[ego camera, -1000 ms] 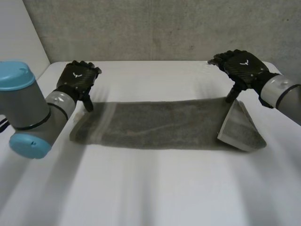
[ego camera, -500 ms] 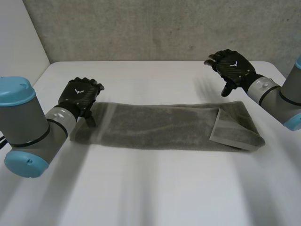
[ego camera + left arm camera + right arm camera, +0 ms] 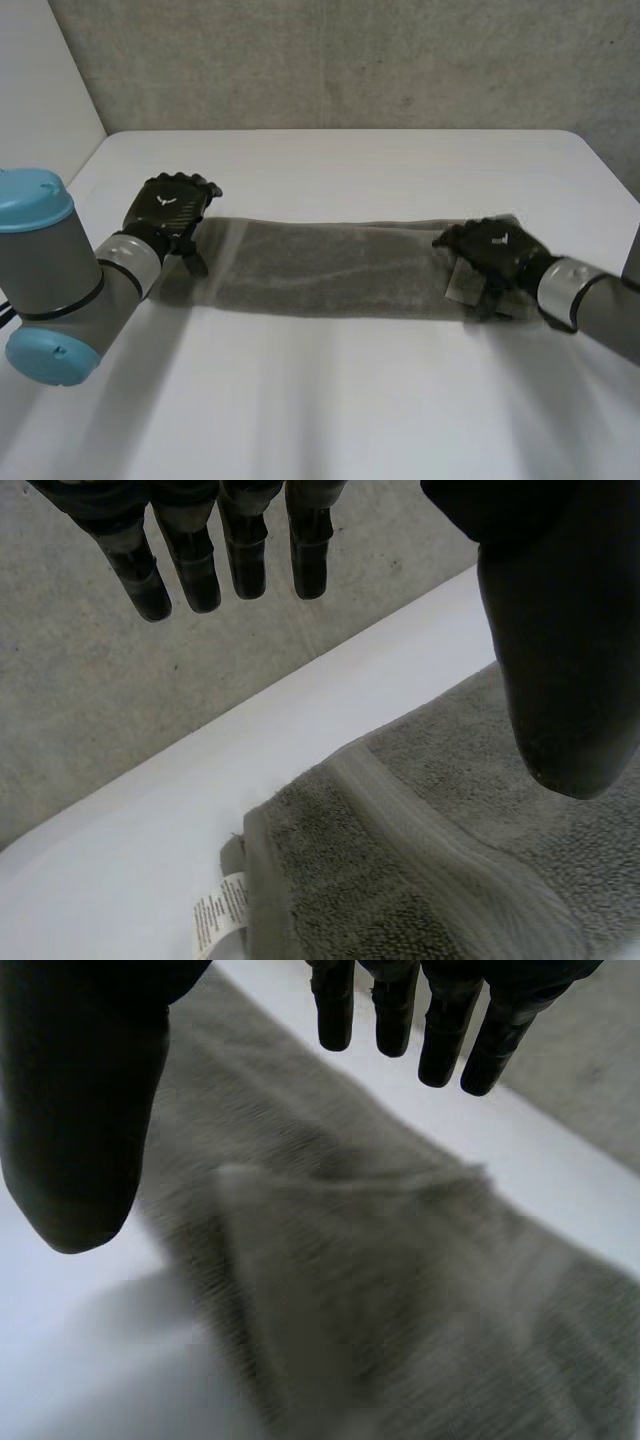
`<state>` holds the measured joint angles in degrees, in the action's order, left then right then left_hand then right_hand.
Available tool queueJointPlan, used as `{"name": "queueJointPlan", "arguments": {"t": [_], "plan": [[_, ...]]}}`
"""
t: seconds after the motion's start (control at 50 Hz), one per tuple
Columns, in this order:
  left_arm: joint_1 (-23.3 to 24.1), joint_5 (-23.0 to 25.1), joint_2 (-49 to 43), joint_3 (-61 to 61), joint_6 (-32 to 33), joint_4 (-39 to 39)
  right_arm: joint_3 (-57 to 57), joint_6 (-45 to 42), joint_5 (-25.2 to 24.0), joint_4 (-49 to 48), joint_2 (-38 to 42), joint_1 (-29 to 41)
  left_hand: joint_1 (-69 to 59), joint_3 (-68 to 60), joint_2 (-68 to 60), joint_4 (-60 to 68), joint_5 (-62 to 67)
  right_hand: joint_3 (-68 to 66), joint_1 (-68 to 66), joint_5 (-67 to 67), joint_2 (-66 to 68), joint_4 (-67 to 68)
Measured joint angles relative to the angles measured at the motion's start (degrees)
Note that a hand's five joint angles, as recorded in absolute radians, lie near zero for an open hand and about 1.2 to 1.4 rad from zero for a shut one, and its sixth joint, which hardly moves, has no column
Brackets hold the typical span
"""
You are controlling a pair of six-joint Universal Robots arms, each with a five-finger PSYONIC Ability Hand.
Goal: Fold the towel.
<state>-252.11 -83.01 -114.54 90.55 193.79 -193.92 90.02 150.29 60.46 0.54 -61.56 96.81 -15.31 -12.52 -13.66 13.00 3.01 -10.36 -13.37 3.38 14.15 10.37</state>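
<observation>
A grey towel (image 3: 330,268) lies as a long strip across the white table, its right end folded back over itself. My left hand (image 3: 170,207) hovers over the towel's left end, fingers (image 3: 230,550) straight and apart from the thumb, holding nothing. Under that hand the towel's corner (image 3: 400,870) shows a woven band and a white label (image 3: 215,920). My right hand (image 3: 492,254) is low over the folded right end, fingers (image 3: 420,1020) straight above the flap (image 3: 380,1290), nothing gripped.
The white table (image 3: 330,400) is bare in front of the towel and behind it. A grey concrete wall (image 3: 330,60) rises at the table's far edge. My left arm's big joint (image 3: 45,280) stands at the table's near left.
My right hand let the towel's lifted right end drop, swung up and back, then came down toward me onto the folded end. My left hand shifted slightly along the left end.
</observation>
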Motion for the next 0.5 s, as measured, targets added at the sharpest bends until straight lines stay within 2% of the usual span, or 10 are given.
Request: {"name": "queueJointPlan", "arguments": {"t": [0.18,0.5], "plan": [[0.0,0.0,1.0,1.8,-1.0,-0.3,7.6,-5.1,0.6,-9.6,0.0,-1.4,0.0,0.0,0.0,0.0,0.0,0.0,0.0,0.0,0.0,0.0],[-0.1,0.0,2.0,3.2,-1.0,-2.1,7.6,-6.4,2.5,-18.6,0.5,-4.3,0.0,0.0,0.0,0.0,0.0,0.0,0.0,0.0,0.0,0.0]]}}
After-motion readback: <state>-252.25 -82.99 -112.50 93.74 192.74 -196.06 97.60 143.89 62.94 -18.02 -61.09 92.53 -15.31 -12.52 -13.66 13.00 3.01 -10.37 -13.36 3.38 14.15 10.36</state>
